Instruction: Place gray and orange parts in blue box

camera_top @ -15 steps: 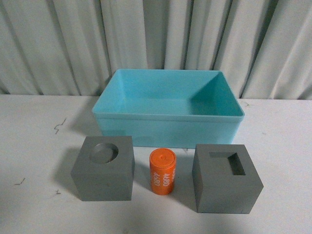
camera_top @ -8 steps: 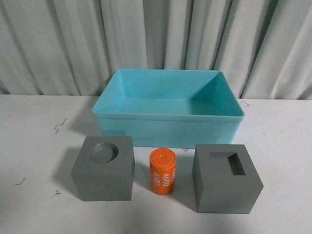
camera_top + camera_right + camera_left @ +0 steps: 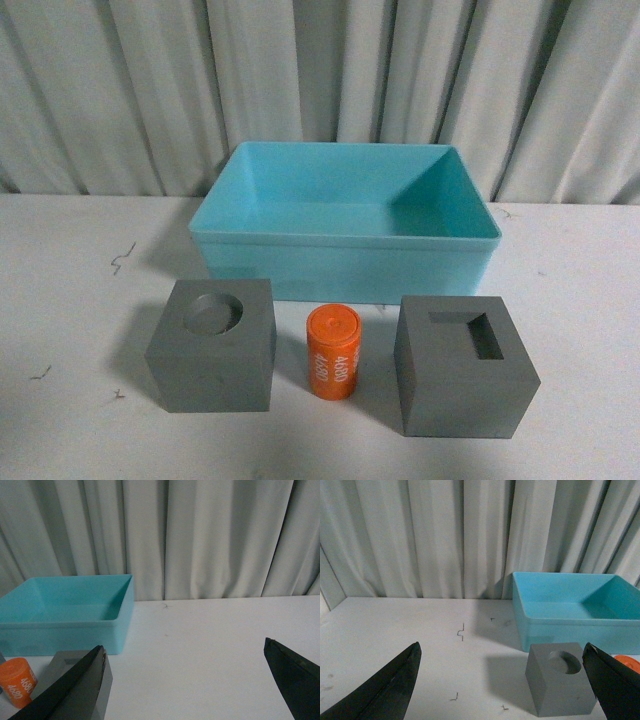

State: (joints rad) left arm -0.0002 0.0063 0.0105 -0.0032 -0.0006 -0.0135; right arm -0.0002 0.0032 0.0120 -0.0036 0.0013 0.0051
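The blue box (image 3: 345,245) stands empty at the middle back of the white table. In front of it, in a row, sit the gray cube with a round recess (image 3: 213,345), the upright orange cylinder with white lettering (image 3: 332,352) and the gray cube with a rectangular recess (image 3: 462,366). No arm shows in the front view. My left gripper (image 3: 502,652) is open and empty, its jaws wide apart, with the round-recess cube (image 3: 560,677) just inside one fingertip (image 3: 612,685). My right gripper (image 3: 185,652) is open and empty, the rectangular-recess cube (image 3: 62,677) partly hidden behind one fingertip (image 3: 80,690).
A gray pleated curtain (image 3: 320,80) closes off the back of the table. Small dark marks (image 3: 120,258) dot the table (image 3: 70,300) on the left. The box (image 3: 570,607) and the cylinder's edge (image 3: 629,661) show in the left wrist view, box (image 3: 65,615) and cylinder (image 3: 19,682) in the right.
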